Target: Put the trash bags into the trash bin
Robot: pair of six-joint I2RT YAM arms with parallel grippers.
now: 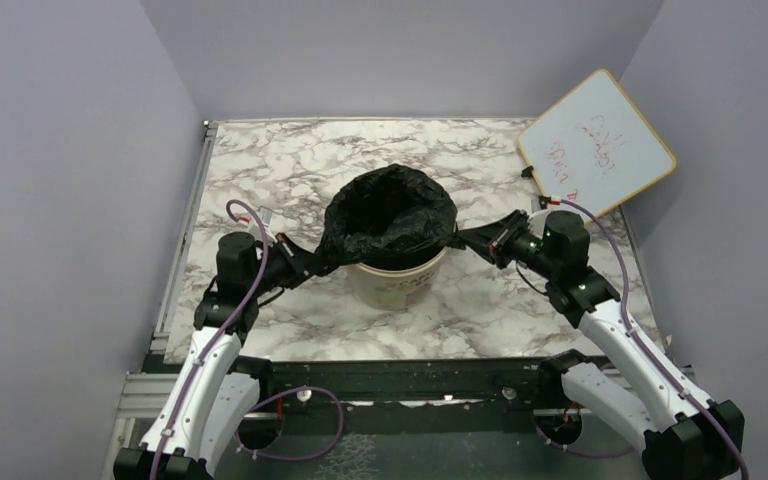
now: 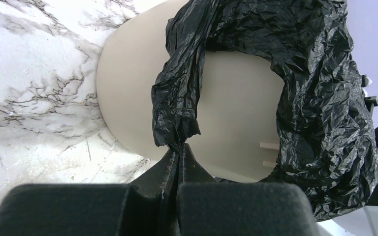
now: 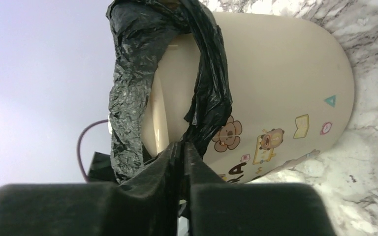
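We see the thin, crinkly black plastic trash bag (image 1: 390, 212) sitting in the mouth of the round beige tapered trash bin (image 1: 397, 285). The bag's edge leaves the rim bare at the front, and the bin stands mid-way on the marble-patterned surface (image 1: 290, 170).

The left hand (image 2: 179, 147) is pinched fully closed on a twisted strip of bag at the bin's 8 o'clock in the top view. The right hand (image 3: 182, 145) is likewise clamped on a bag loop at the bin's 3 o'clock.

Each strip runs from the rim out to its hand, just off the rim, so the bag's stretched axis lies 8-to-3 across the bin. Neither hand is nearer; each owns its side.

We judge the bag nearly seated, and the next move turns on an even pull outward and down, or on letting go. An uneven pull could tip the bin or tear the film.

The white-faced board with yellow frame (image 1: 597, 140) sits at 2 o'clock, well apart.
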